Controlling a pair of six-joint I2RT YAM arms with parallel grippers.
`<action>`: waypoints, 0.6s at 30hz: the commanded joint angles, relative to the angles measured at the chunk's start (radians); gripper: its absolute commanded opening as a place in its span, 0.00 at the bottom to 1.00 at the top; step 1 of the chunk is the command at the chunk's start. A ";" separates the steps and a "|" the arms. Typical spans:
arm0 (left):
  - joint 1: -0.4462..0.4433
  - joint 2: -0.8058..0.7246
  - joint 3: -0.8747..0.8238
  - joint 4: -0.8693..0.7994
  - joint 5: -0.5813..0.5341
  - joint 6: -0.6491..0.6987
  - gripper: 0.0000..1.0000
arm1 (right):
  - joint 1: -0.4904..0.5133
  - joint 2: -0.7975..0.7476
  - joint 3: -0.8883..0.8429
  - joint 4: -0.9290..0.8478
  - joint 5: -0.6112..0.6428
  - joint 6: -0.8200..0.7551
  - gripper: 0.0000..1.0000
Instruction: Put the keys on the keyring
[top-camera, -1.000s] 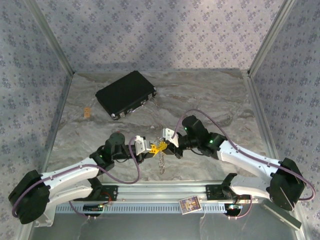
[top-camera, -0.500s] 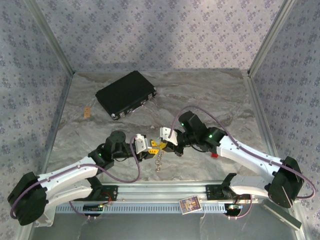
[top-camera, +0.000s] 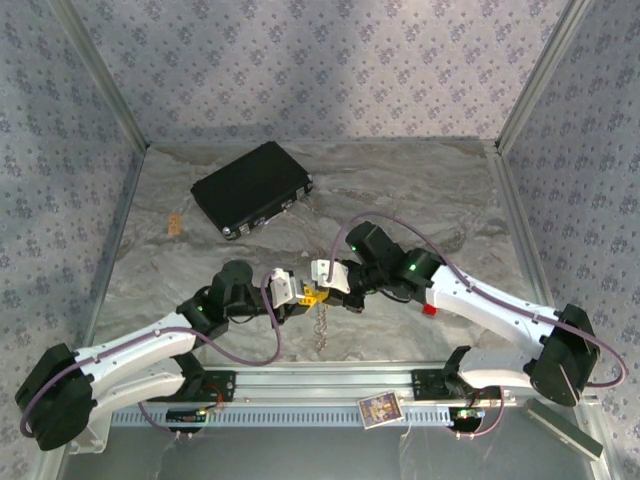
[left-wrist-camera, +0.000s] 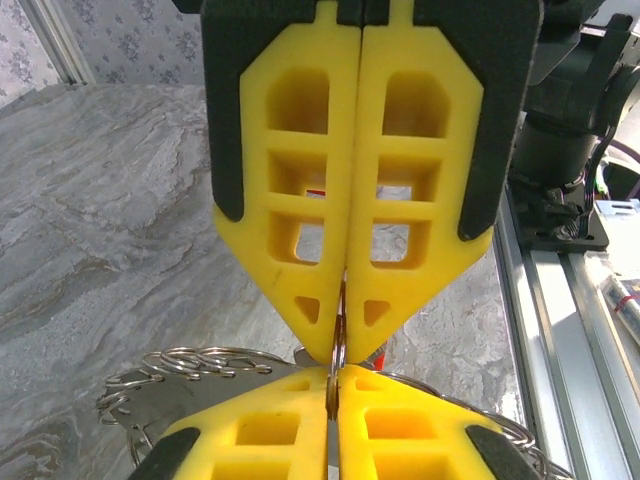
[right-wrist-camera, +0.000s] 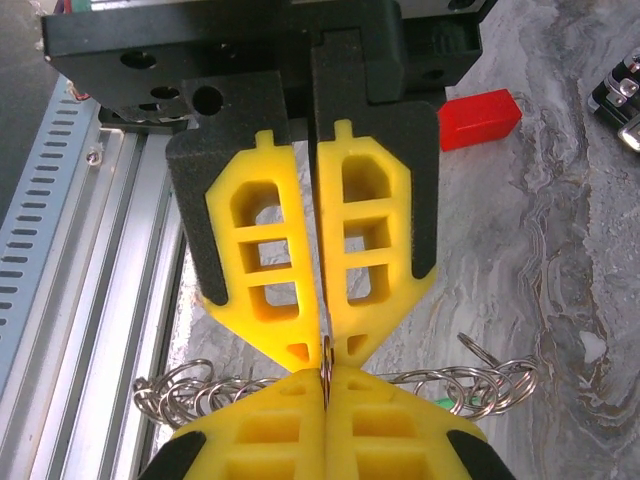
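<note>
The keyring (left-wrist-camera: 338, 362) is a thin silver loop seen edge-on, pinched between both pairs of yellow fingers, which meet tip to tip. My left gripper (left-wrist-camera: 335, 378) is shut on it from below in the left wrist view, and my right gripper (left-wrist-camera: 340, 345) is shut on it from above. In the right wrist view, my right gripper (right-wrist-camera: 325, 378) and left gripper (right-wrist-camera: 325, 348) meet the same way. Small linked rings (right-wrist-camera: 180, 392) hang on either side. A green sliver (right-wrist-camera: 441, 402), perhaps a key head, peeks out behind them. From the top, both grippers (top-camera: 313, 296) meet above the dangling chain (top-camera: 322, 326).
A flat black box (top-camera: 252, 188) lies at the back left. A red block (top-camera: 428, 310) sits by the right forearm and another lies on the marble beyond the left gripper. The aluminium rail (top-camera: 320, 385) runs along the near edge. A small tan piece (top-camera: 175, 225) lies far left.
The right gripper has swung a little to the left, and the left gripper has stayed against it. The chain now hangs straight below the joined fingertips.
</note>
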 joint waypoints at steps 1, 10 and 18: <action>-0.003 0.010 0.035 0.014 0.031 0.011 0.04 | 0.010 0.004 0.040 -0.009 -0.024 -0.009 0.00; -0.004 0.019 -0.012 0.118 0.027 -0.014 0.00 | -0.049 -0.071 -0.058 0.065 -0.019 0.079 0.27; -0.003 0.034 -0.029 0.168 0.025 -0.024 0.00 | -0.054 -0.116 -0.131 0.099 -0.001 0.142 0.29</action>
